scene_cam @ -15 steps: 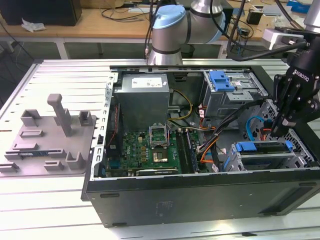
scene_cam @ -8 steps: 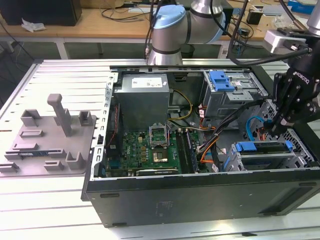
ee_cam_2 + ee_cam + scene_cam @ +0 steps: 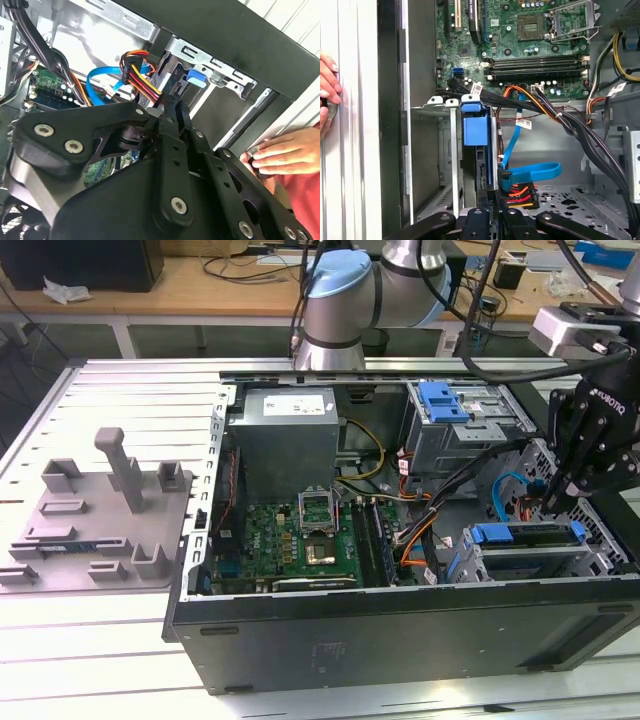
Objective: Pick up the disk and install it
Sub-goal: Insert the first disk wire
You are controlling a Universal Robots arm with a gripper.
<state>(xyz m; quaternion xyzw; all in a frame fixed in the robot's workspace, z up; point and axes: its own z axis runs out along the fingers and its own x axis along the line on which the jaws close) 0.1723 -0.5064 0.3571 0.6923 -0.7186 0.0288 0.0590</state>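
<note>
The disk (image 3: 525, 534) sits edge-up in the lower drive cage at the case's front corner on the exterior view's right. Its blue carrier (image 3: 474, 131) lies level with the cage's mouth. Its blue tab (image 3: 196, 76) also shows in the second wrist view. My gripper (image 3: 558, 498) hangs just above the disk's inner end, close to the cables. In both wrist views the black fingers (image 3: 172, 107) stand nearly closed, most likely with something held between them. The fingertips (image 3: 482, 200) are at the disk's end, beside the orange-and-red power plug (image 3: 520, 192).
The open computer case (image 3: 400, 625) lies on a slatted table. A person's hand (image 3: 280, 155) is over the table beside the case. A grey fixture with posts (image 3: 100, 510) stands at the exterior view's left. A blue bracket (image 3: 440, 400) tops the upper cage. Cables (image 3: 430, 505) cross beside the motherboard (image 3: 300, 540).
</note>
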